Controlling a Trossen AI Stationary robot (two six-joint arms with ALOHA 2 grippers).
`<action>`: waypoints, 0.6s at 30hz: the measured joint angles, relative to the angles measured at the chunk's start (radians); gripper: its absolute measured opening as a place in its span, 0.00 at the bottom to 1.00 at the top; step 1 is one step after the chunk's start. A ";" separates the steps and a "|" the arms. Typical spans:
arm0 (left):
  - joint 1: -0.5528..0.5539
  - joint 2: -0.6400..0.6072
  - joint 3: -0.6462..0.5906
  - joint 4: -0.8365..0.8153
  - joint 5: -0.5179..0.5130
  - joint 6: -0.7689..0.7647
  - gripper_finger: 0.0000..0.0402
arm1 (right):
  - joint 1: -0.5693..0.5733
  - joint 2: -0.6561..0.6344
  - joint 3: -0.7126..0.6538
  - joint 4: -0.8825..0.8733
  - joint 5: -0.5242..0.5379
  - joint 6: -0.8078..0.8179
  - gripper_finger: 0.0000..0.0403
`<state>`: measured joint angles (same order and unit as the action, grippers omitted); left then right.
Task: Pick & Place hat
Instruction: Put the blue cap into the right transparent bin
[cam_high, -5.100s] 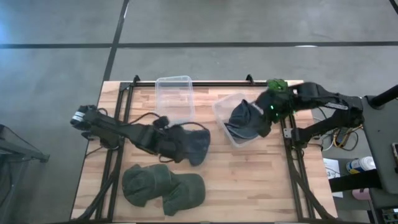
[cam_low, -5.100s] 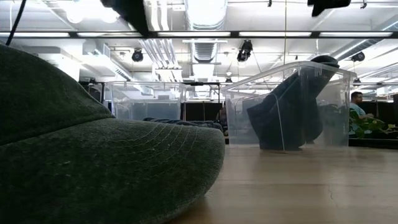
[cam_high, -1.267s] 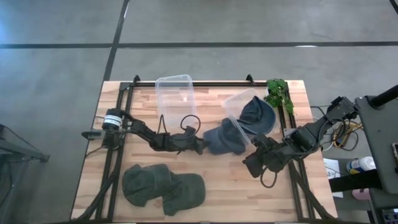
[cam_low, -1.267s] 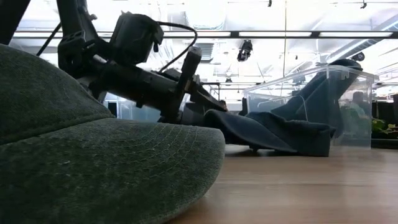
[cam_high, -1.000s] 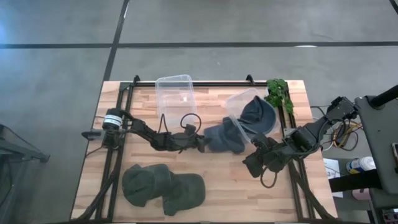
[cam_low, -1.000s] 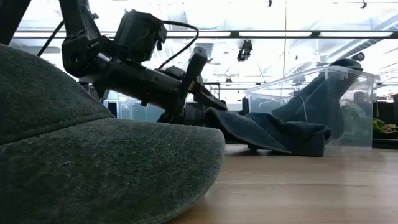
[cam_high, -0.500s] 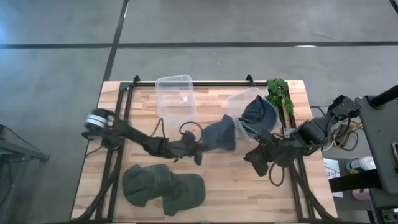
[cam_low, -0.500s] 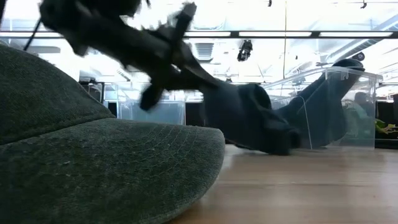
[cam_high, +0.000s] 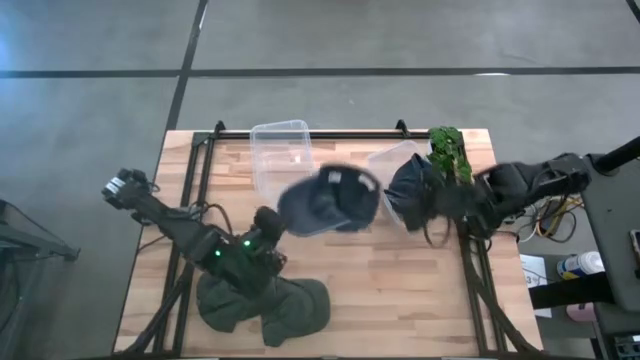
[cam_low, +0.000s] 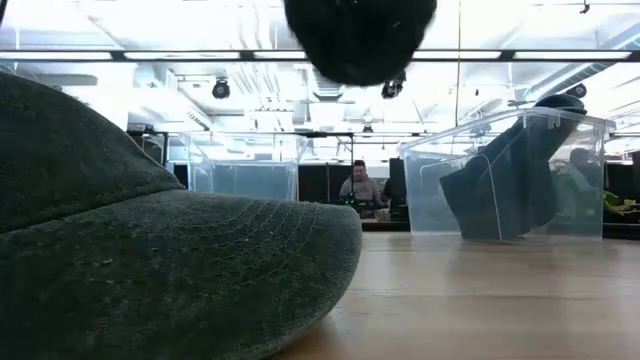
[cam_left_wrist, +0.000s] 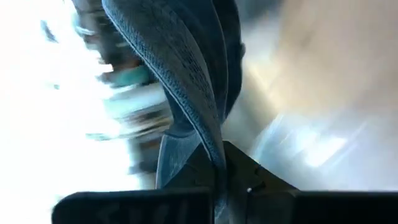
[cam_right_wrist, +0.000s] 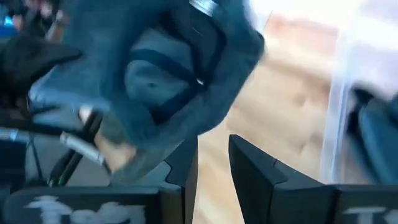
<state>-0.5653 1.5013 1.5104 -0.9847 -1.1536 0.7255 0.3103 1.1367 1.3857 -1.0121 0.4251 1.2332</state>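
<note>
the left gripper pinches the blue hat up high to move it, while the right gripper's fingers are apart.

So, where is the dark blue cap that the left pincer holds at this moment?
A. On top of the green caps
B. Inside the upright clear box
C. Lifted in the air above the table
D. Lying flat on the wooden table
C: the left pincer grips the dark blue cap, which the low view shows hanging well above the table.
</note>
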 joint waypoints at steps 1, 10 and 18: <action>0.004 0.023 0.036 -0.049 -0.075 0.114 0.03 | -0.044 -0.006 0.000 0.026 -0.012 -0.040 0.22; -0.016 0.155 0.131 -0.186 -0.160 0.091 0.02 | -0.241 0.014 0.000 0.216 -0.173 -0.377 0.19; -0.085 0.169 0.069 -0.241 -0.171 0.049 0.02 | -0.270 -0.007 0.000 -0.039 -0.008 -0.281 0.15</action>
<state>-0.6507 1.6703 1.5799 -1.2252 -1.3245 0.7745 0.0407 1.1294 1.3853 -1.0516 0.4167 0.9527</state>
